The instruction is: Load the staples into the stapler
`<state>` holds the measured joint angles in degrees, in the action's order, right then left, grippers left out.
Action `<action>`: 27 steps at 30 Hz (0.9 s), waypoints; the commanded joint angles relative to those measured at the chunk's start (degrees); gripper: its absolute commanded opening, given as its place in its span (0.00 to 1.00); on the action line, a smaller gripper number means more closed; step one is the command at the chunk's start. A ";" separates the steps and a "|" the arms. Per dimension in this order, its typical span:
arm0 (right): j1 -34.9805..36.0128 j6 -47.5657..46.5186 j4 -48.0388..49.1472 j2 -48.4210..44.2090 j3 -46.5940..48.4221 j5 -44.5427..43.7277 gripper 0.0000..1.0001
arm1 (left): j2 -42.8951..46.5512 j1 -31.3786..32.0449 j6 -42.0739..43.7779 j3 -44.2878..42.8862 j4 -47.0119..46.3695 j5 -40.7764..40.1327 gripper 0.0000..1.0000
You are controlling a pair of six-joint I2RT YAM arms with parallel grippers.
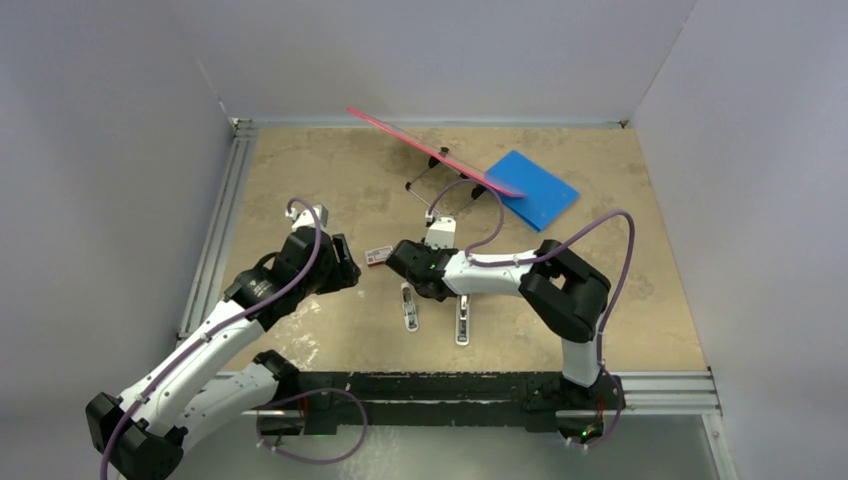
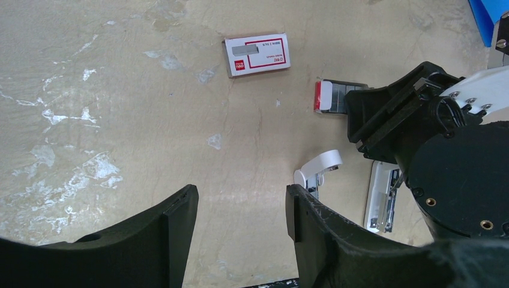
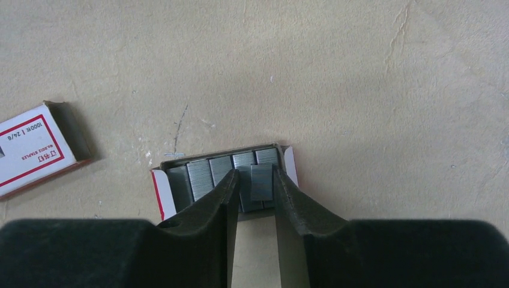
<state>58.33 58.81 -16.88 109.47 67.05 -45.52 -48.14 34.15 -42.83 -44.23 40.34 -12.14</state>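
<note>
The staples lie as several grey strips in an open red-and-white tray (image 3: 198, 177), which also shows in the left wrist view (image 2: 329, 96). One strip (image 3: 262, 181) sits askew on top of the others, between the fingertips of my right gripper (image 3: 257, 171). The jaws are narrowly open: the strip is against the right finger (image 3: 287, 195), with a thin gap at the left one. The empty box sleeve (image 2: 257, 54) lies beside the tray. Two white stapler bars (image 1: 408, 307) (image 1: 462, 320) lie nearer the bases. My left gripper (image 2: 241, 195) hangs open and empty above the bare table.
At the back of the table a blue pad (image 1: 535, 188) lies under a pink strip on a wire stand (image 1: 430, 150). An aluminium rail (image 1: 215, 240) runs along the left edge. White walls close in the table.
</note>
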 commanded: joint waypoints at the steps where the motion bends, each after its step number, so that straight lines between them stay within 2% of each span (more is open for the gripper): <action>1: -0.33 1.28 -0.37 -1.50 -1.39 -0.54 0.28 | 0.07 -0.08 0.55 -0.10 -1.94 -0.25 0.55; 7: -0.32 1.63 -0.73 -2.98 -1.26 -1.38 0.23 | 0.23 -0.05 0.55 -0.16 -1.80 -0.25 0.55; 20: -0.25 -0.44 0.49 -9.26 -2.19 -1.05 0.21 | 0.06 -0.10 0.55 -0.16 -1.84 -0.25 0.55; 27: -0.23 0.62 0.47 -6.92 -2.46 0.37 0.30 | -0.02 -0.06 0.47 -0.07 -1.93 0.01 0.55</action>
<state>58.33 58.92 -16.45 102.00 64.71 -44.88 -48.16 34.15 -42.83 -44.23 40.34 -12.14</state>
